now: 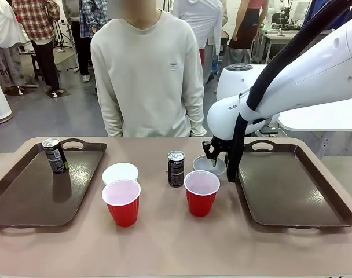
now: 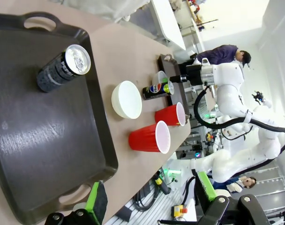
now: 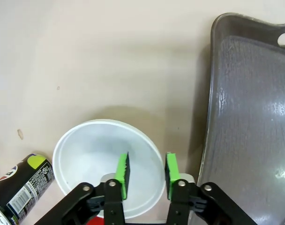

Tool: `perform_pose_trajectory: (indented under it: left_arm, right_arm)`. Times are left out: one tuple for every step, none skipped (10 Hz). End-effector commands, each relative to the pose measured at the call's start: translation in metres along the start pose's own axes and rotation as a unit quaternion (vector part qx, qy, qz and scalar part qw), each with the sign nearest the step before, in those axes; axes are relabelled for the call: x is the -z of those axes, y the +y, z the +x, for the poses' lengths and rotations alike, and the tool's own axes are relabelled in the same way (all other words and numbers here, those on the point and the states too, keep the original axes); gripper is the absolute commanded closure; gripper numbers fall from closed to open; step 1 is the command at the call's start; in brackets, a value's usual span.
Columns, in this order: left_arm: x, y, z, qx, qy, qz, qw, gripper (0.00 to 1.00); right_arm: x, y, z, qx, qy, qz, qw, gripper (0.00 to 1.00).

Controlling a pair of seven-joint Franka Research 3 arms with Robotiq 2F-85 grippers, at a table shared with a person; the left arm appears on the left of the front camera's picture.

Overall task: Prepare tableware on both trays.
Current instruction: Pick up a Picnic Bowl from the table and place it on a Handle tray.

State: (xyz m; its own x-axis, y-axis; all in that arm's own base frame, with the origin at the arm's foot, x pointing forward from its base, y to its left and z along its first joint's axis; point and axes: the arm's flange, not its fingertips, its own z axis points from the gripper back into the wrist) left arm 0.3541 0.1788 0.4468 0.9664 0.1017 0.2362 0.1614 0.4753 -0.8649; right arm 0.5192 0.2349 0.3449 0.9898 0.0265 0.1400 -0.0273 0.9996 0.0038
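One white bowl (image 3: 91,154) stands on the desk (image 3: 86,56) beneath the right claw (image 3: 146,168), its rim between the closing pads (image 3: 123,171). Light, stiff, probably slick: the rim hold suits it; the left claw (image 2: 150,193) is spread.

Black can (image 3: 23,187) cut by bottom-left corner; tray (image 3: 255,117) runs off right edge. Bowl (image 1: 200,164) part-hidden behind red cup (image 1: 201,191).

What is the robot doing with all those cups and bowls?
The right gripper is closing on the rim of a white bowl beside the right tray. One can stands on the left tray. The other can, the other bowl, one red cup and a second red cup stand on the table between the trays. A person stands opposite.
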Motion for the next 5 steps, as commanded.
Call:
perform_pose_trajectory:
  left_arm:
    - [-0.0028, 0.0001, -0.0013, 0.003, 0.001, -0.005, 1.0, 0.0]
    - [-0.0028, 0.0001, -0.0013, 0.003, 0.001, -0.005, 1.0, 0.0]
    - [-0.0028, 0.0001, -0.0013, 0.003, 0.001, -0.005, 1.0, 0.0]
    - [-0.0028, 0.0001, -0.0013, 0.003, 0.001, -0.005, 1.0, 0.0]
    - [-0.0028, 0.0001, -0.0013, 0.003, 0.001, -0.005, 1.0, 0.0]
  right_arm:
    - [0.0029, -0.0022, -0.0045, -0.005, 0.0, 0.012, 1.0, 1.0]
    - [0.0031, -0.0026, -0.0052, -0.007, 0.001, 0.013, 1.0, 1.0]
    - [0.0031, -0.0028, -0.005, -0.007, 0.003, 0.013, 1.0, 1.0]
    - [0.0026, -0.0028, -0.0048, -0.007, 0.004, 0.014, 1.0, 1.0]
    - [0.0003, -0.0041, -0.0063, -0.007, 0.004, 0.015, 1.0, 1.0]
